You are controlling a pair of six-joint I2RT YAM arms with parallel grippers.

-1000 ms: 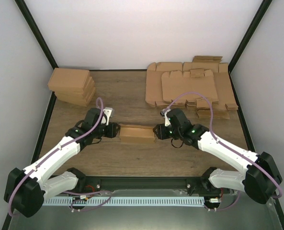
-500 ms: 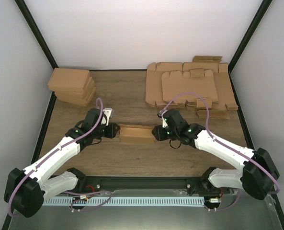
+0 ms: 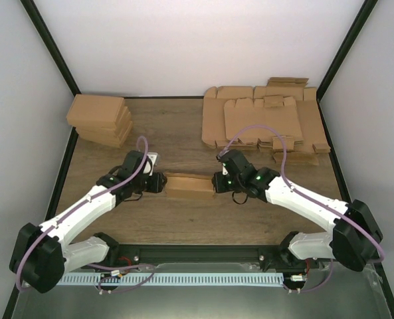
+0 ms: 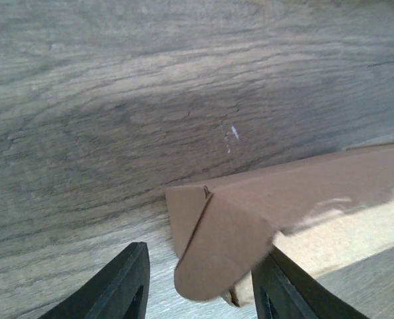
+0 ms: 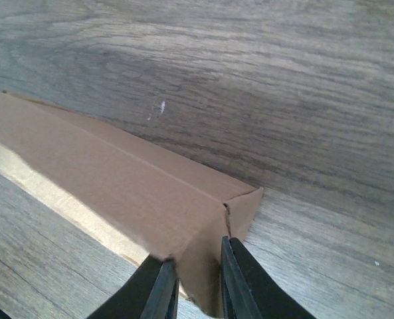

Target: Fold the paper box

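Paper box (image 3: 190, 185) lies toward the table's (image 3: 177, 136) near edge, long axis left-right, one arm at each end: left gripper (image 4: 203, 256) straddles the left flap, jaws apart; right gripper (image 5: 197, 256) is part open around the right flap

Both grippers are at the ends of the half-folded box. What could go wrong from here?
1. The right gripper seems to stand part open around only a corner of one end flap of the paper box, right beside a small slit at the crease. A pull after it closes could tear or crumple the flap there.
2. The left gripper stands open around the other end flap without clamping it. The box may slide on the table if the right arm tugs or pushes.
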